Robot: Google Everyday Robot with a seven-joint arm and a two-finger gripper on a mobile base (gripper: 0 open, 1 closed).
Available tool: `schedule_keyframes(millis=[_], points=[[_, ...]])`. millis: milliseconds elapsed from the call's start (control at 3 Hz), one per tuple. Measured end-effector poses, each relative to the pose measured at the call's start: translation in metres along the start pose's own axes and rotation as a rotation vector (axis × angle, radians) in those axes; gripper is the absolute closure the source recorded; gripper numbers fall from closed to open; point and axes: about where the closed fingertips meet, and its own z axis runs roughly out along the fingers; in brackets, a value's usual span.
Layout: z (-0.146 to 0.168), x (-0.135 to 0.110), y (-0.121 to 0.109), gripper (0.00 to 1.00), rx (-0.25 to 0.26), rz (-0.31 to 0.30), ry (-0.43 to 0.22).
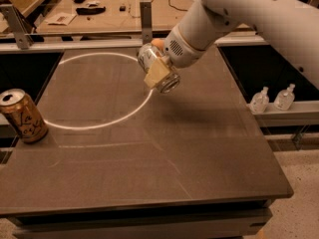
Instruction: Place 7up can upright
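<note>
The 7up can (151, 65) is a small silver can, held tilted on its side in the air above the dark table (149, 148), its silver end facing down and right. My gripper (158, 72) is shut on the can, with a tan finger pad (156, 73) pressed across its side. The white arm reaches in from the upper right. The can hangs over the right part of a white circle (89, 123) marked on the table.
A gold-brown can with dark cursive lettering (22, 116) stands upright at the table's left edge. Two small clear bottles (271, 99) stand on a ledge to the right. A workbench with clutter (99, 11) lies behind the table.
</note>
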Motion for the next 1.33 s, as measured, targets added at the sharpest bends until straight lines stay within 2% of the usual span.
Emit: schedule_keyframes(millis=[333, 667, 1000, 1333], points=[[0.002, -0.007, 0.008, 1.00, -0.132, -0.030, -0.236], [-0.008, -0.007, 0.015, 1.00, -0.252, -0.036, -0.446], [-0.035, 0.010, 0.008, 1.00, -0.301, -0.088, -0.608], [-0.050, 0.028, 0.003, 1.00, -0.241, -0.206, -0.688]])
